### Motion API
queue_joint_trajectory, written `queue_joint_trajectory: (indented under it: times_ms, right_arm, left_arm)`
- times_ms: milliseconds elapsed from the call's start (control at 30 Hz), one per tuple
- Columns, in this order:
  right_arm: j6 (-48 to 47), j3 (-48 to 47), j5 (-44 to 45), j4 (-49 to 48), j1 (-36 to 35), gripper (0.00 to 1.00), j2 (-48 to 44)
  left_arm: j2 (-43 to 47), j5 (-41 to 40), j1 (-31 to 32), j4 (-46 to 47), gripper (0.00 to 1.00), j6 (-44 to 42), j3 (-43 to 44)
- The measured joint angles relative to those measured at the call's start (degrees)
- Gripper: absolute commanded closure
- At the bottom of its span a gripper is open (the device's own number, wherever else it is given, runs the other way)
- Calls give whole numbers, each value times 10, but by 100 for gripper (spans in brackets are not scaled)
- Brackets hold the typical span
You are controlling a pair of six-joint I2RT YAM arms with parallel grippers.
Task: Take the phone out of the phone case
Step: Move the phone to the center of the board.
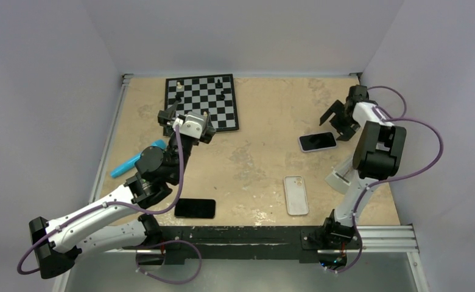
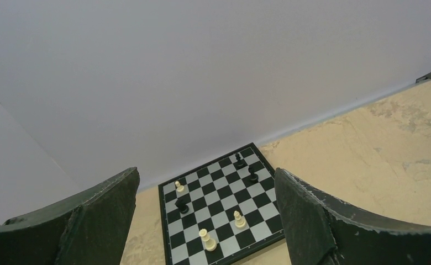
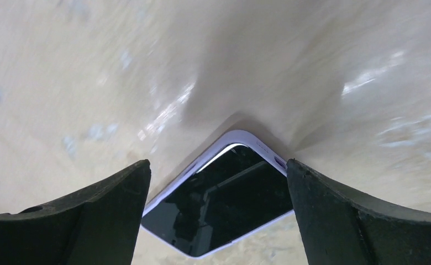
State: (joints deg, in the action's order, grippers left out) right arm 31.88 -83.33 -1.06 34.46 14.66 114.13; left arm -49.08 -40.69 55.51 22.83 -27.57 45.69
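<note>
A phone with a dark screen in a pale lilac case (image 1: 317, 142) lies screen up at the right of the table. In the right wrist view the cased phone (image 3: 224, 199) sits just below and between my fingers, one corner toward the far side. My right gripper (image 1: 338, 123) hovers open over its right end, touching nothing; its gap shows in its own wrist view (image 3: 216, 165). My left gripper (image 1: 186, 117) is open and empty at the near edge of the chessboard, also seen in the left wrist view (image 2: 206, 174).
A chessboard (image 1: 201, 100) with a few pieces stands at the back, also in the left wrist view (image 2: 224, 204). A white phone-shaped item (image 1: 296, 194) lies near the front right. A black phone (image 1: 195, 208) lies front left. A blue object (image 1: 136, 161) lies at the left.
</note>
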Motion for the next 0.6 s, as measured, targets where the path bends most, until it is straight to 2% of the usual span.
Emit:
queue_joint_trajectory:
  times_ms: [133,233,467,600]
  right_arm:
    - [-19,12,-57,2,-29,5,-22]
    - [-40,9,-58,6,-38,3,-37]
    - [-42,7,50,35,-49,2,-114]
    - [-16,8,122,41,-110,2,-182]
  left_arm:
    - [-2,0,0,-3,5,1,0]
    - [-3,0,0,-3,5,2,0]
    - [-3,0,0,-9,5,6,0]
    - [-3,0,-1,-11,5,6,0]
